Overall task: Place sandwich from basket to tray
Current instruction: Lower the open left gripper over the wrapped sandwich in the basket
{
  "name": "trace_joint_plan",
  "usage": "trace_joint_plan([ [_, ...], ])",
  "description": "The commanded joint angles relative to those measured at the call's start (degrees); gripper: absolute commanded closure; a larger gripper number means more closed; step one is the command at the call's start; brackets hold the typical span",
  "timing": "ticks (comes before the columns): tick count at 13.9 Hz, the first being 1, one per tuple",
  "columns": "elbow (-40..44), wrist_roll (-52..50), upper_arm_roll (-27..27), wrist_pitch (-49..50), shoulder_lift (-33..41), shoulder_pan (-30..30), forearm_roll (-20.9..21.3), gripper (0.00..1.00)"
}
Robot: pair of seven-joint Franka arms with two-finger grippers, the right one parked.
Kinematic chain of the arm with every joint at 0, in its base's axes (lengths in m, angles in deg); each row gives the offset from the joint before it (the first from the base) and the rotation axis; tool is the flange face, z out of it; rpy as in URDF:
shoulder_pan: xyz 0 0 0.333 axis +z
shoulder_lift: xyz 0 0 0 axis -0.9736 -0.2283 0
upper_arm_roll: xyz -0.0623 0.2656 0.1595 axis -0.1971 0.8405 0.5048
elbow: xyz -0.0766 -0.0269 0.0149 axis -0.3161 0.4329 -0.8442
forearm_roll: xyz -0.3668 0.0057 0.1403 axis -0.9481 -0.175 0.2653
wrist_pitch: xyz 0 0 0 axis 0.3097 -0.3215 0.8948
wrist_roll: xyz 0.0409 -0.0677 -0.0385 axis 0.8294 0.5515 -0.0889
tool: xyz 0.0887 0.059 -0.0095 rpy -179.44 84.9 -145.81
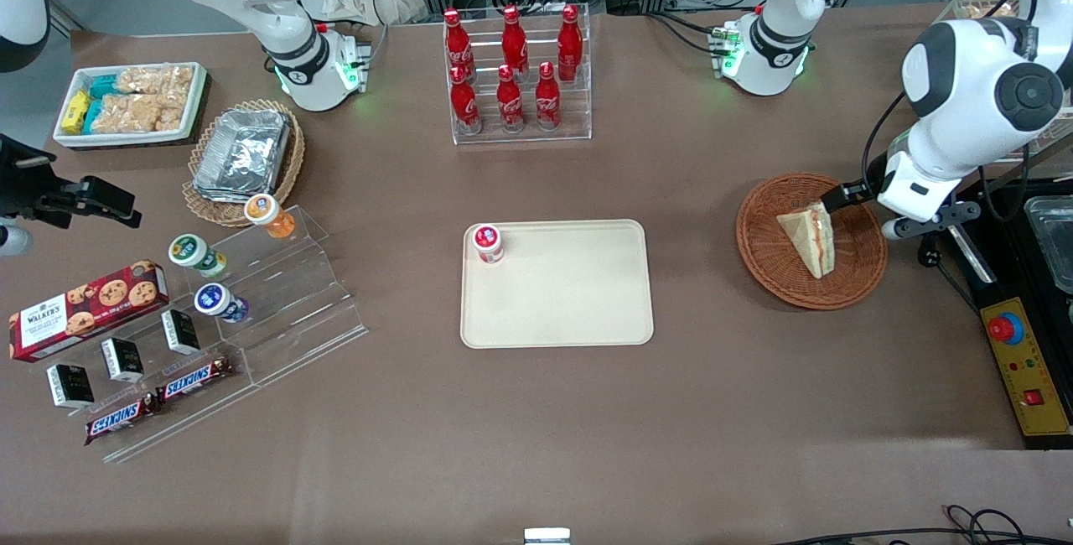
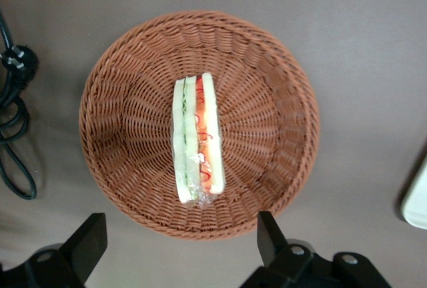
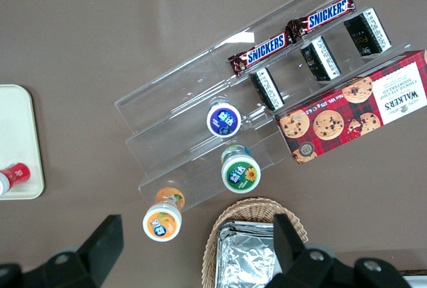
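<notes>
Wrist view has the gripper wide open and empty above the basket; the sandwich looks light, squishy and slippery-wrapped, so I'd pinch gently across the bread faces.

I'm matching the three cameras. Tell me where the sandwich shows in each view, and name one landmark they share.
Front view: the sandwich lies in the round wicker basket, toward the working arm's end of the table; the open gripper hovers over the basket.
Left wrist view: the sandwich stands on edge at the basket's middle.
Right wrist view: not in it.
Shared landmark: the cream tray.
</notes>
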Motion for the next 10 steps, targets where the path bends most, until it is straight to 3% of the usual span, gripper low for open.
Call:
trace_joint_plan([
  [1,-3.8,-2.8,-0.2,-4.9,-2.2,0.5,0.8,0.0],
  [10,-4.0,-5.6,-0.3,-11.8,-14.2,0.6,0.6,0.0],
])
